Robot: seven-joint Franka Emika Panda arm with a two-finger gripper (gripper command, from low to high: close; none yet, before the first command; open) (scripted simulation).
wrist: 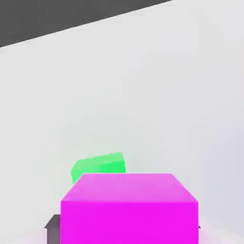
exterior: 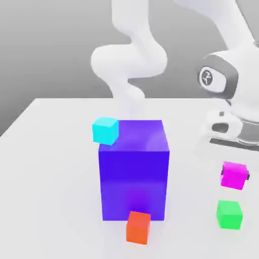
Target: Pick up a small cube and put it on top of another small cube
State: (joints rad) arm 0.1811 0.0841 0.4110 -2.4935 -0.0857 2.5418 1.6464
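Note:
The small magenta cube (exterior: 234,175) hangs above the table on the exterior view's right, with my gripper (exterior: 234,174) shut on it; dark fingertips (exterior: 248,175) show at its sides. The small green cube (exterior: 229,214) rests on the table just below and slightly nearer the camera than the magenta one, not touching it. In the hand view the magenta cube (wrist: 128,209) sits large in the foreground between dark fingertips (wrist: 52,224), and the green cube (wrist: 98,166) lies on the table beyond it, partly hidden.
A big blue-purple cube (exterior: 134,169) stands mid-table. A cyan cube (exterior: 105,130) sits at its upper corner on the exterior view's left. An orange-red cube (exterior: 138,227) lies in front of it. The white table (exterior: 50,177) spreads around them.

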